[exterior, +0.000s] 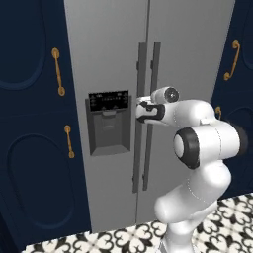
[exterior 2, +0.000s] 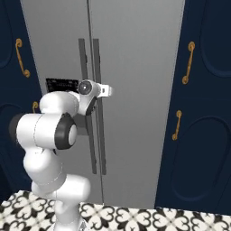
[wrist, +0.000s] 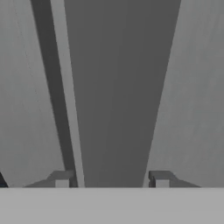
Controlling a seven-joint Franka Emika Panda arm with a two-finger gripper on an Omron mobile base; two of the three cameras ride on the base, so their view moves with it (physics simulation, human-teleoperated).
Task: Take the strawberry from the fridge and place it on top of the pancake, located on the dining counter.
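Observation:
The fridge (exterior: 108, 59) stands with both light-grey doors closed, so the strawberry is hidden. The pancake and the dining counter are out of view. My gripper (exterior: 139, 105) is pressed up to the long dark handles (exterior: 141, 148) at the seam between the doors, level with the dispenser. In the hand view my gripper (wrist: 111, 180) straddles one dark handle (wrist: 118, 96), with a fingertip (wrist: 61, 179) close on each side of it. Whether the tips touch the handle I cannot tell.
Navy cabinets with gold handles (exterior: 58, 71) flank the fridge on both sides (exterior 2: 187, 63). The black dispenser recess (exterior: 108, 123) sits in the left door. Patterned black-and-white floor tiles (exterior 2: 135, 219) lie under the base.

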